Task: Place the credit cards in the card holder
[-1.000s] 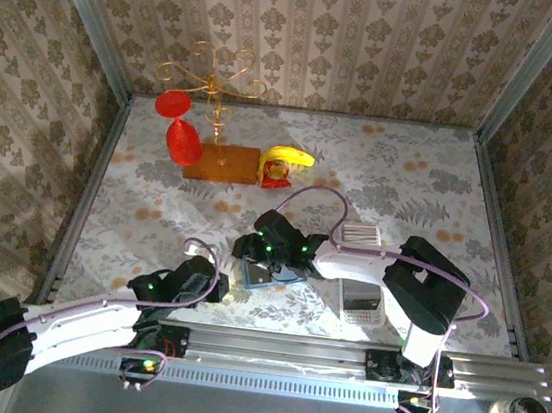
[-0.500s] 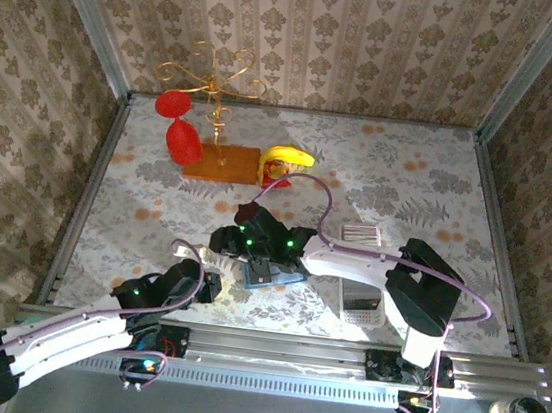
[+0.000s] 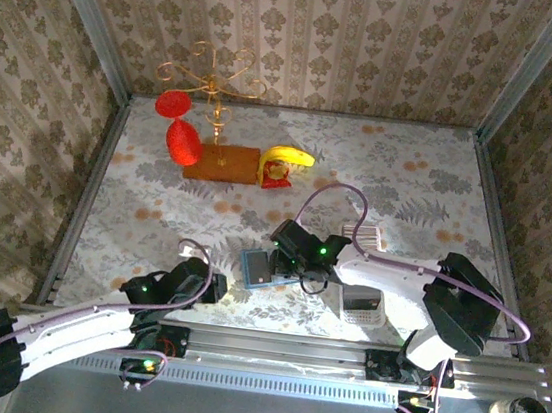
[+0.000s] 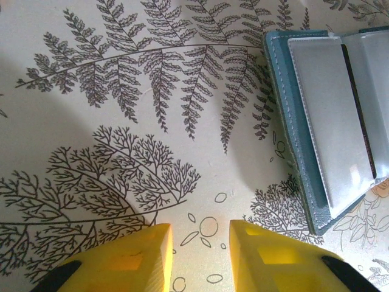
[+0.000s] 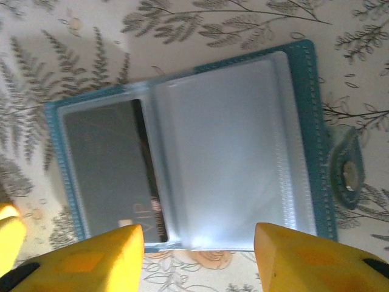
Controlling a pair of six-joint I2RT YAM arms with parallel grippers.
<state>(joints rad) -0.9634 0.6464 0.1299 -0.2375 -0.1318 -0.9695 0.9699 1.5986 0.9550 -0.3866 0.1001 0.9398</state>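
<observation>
Bare tabletop [image 3: 431,175] lies open at the far right and left of the card holder [image 3: 266,268], while a white tray [image 3: 362,306] crowds its right side.

In the left wrist view the card holder [image 4: 331,121] is cut off by the right edge of the frame, and the left end effector [image 4: 200,234] by the lower edge. In the right wrist view the lower edge cuts the right end effector [image 5: 199,234] too. There the small print on the dark card [image 5: 103,164] under the clear sleeve is too blurred to read. In the top view the credit cards [image 3: 373,239] are too small to count.
</observation>
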